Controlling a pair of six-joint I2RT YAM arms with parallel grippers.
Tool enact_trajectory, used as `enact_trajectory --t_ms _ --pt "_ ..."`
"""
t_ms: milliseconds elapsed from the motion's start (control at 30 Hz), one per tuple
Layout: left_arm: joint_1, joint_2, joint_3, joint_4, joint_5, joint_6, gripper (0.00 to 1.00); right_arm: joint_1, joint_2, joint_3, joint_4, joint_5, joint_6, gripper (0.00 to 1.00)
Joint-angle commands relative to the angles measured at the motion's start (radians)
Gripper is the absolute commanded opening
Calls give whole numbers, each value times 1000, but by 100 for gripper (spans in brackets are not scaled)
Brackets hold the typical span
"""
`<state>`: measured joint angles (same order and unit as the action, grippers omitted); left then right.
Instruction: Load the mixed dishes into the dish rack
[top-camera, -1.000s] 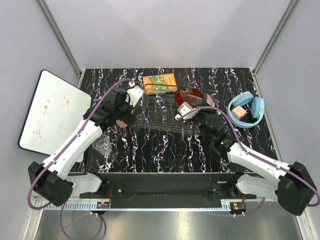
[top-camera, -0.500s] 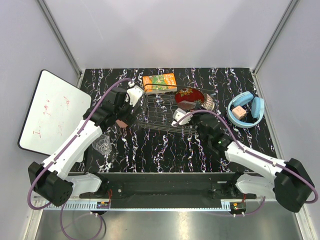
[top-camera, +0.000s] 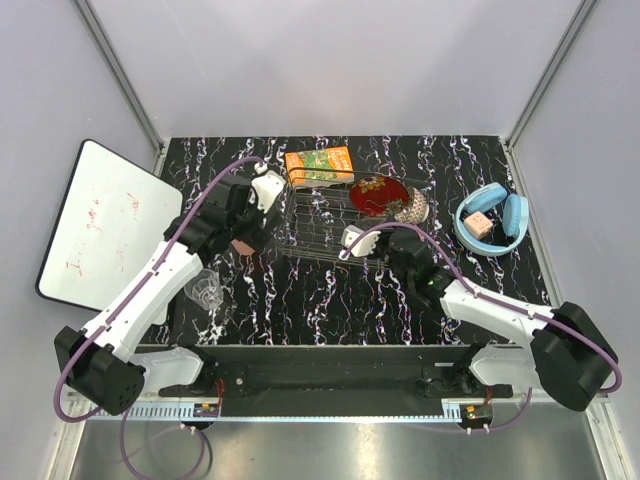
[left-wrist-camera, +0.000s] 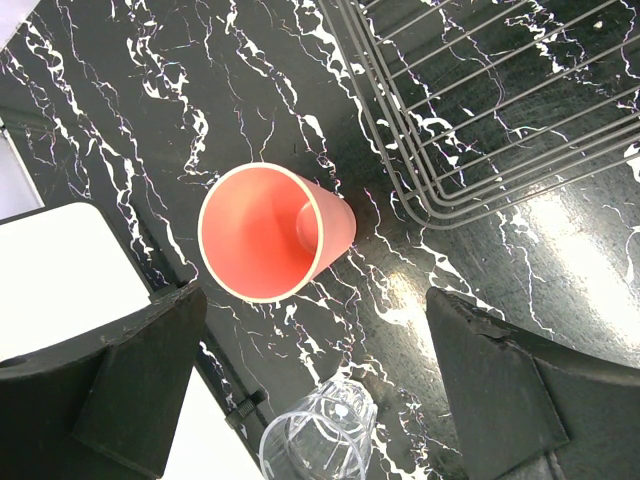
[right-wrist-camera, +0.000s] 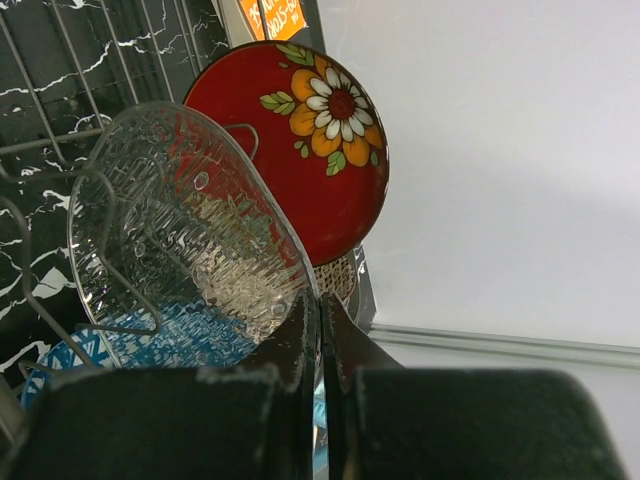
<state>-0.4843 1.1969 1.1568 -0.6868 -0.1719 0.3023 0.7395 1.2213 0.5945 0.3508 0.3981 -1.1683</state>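
My right gripper (right-wrist-camera: 320, 300) is shut on the rim of the clear glass bowl (right-wrist-camera: 190, 230) and holds it on edge inside the dish rack (top-camera: 320, 225). Behind it stand the red floral plate (right-wrist-camera: 310, 130), the brownish patterned bowl (right-wrist-camera: 342, 275) and the blue patterned bowl (right-wrist-camera: 150, 345). My left gripper (left-wrist-camera: 310, 370) is open, above the salmon-pink cup (left-wrist-camera: 270, 232), which lies on the table beside the rack's corner (left-wrist-camera: 480, 100). The clear drinking glass (left-wrist-camera: 315, 440) lies just near of the cup. In the top view the left gripper (top-camera: 258, 205) hovers at the rack's left end.
The orange-green carton (top-camera: 320, 163) lies behind the rack. Blue headphones (top-camera: 492, 220) lie at the right. A white board (top-camera: 105, 225) leans off the table's left edge, close to the cup and glass.
My right gripper has drawn back toward the near left with the clear glass bowl, uncovering the red plate and the brownish bowl. The left arm has barely moved.
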Motion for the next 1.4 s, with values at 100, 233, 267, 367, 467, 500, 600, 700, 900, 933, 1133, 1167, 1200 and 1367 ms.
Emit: enact_trajectory --t_ms 100,233,267,367,467,500,600,700,900,933,1133,1167,1200,1367 --pt "4 -28 -2 44 6 -14 97 -5 -22 -1 4 25 71 11" --pt "6 -25 6 43 5 -11 97 9 -45 2 -1 62 122 27" --pt "4 -25 7 43 2 -12 97 11 -49 4 -10 68 133 29" --pt "6 -20 12 43 -3 -11 97 23 -75 16 -38 82 174 35" --pt "6 -16 17 43 -9 -11 97 43 -101 40 -82 113 225 40" --pt "6 -16 18 43 -11 -12 97 49 -112 56 -94 126 235 41" --pt "6 -14 24 40 -21 -15 97 84 -154 97 -131 163 280 42" --pt "6 -17 21 41 -40 -8 97 109 -215 202 -215 209 415 46" --pt "6 -60 37 35 -80 -20 99 112 -376 489 -605 182 1086 88" --pt "6 -83 41 33 -84 -25 99 112 -379 516 -698 154 1219 99" --pt "15 -120 66 3 -115 -35 99 112 -430 438 -733 -4 1574 100" --pt "16 -120 67 -5 -121 -35 99 110 -436 400 -728 -36 1608 100" --pt "16 -122 73 -11 -127 -41 99 112 -448 381 -722 -88 1665 100" --pt "30 -174 69 -34 -159 -60 99 110 -490 265 -635 -220 1762 86"
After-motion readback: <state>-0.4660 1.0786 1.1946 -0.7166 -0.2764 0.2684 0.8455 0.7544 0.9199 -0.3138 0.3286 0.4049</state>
